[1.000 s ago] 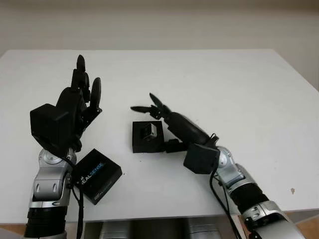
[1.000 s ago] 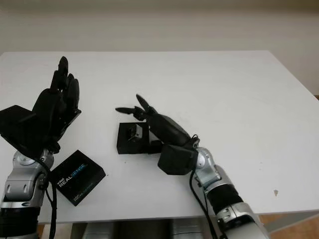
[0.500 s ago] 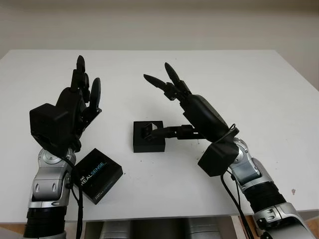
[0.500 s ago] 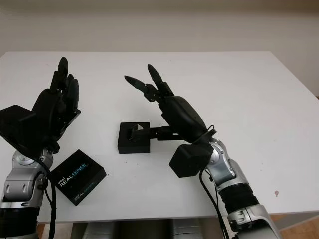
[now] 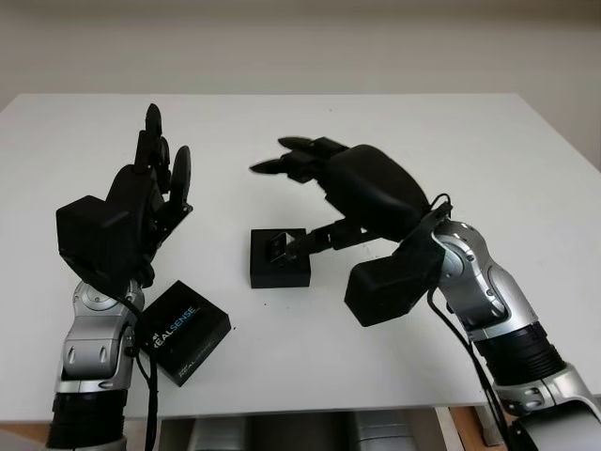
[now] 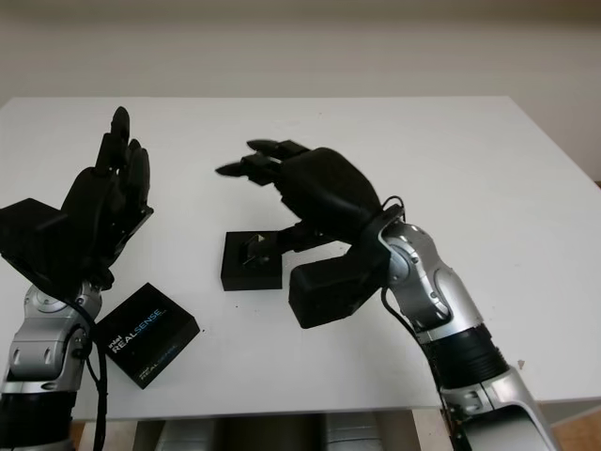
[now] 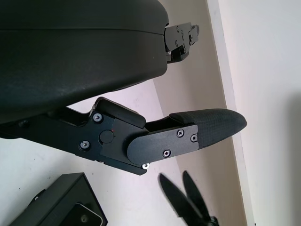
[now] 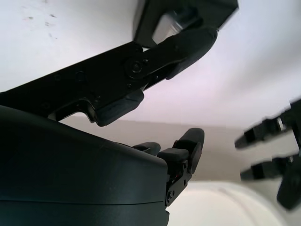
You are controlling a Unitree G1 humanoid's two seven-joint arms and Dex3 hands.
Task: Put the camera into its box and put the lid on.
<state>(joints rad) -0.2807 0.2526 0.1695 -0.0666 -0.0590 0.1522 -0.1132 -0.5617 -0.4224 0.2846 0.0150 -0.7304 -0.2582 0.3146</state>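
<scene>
A small black open box (image 5: 279, 271) stands mid-table with the camera (image 5: 278, 246) lying inside it. The box's lid (image 5: 185, 331), black with REALSENSE lettering, lies flat near the front left edge. My right hand (image 5: 282, 197) hovers above the box, open and holding nothing, its thumb (image 5: 315, 240) angled down toward the box's right rim. My left hand (image 5: 160, 169) is raised to the left of the box and behind the lid, open and holding nothing. The right wrist view looks past that thumb (image 8: 178, 47) to the box (image 8: 188, 14).
The white table (image 5: 394, 132) stretches wide behind and to the right of the box. Its front edge (image 5: 300, 412) runs just below the lid. A small dark speck (image 6: 518, 363) marks the front right.
My right hand has lifted from beside the box and swung up over it, palm turning downward. The camera stays in the box. Left arm and lid have not moved.
</scene>
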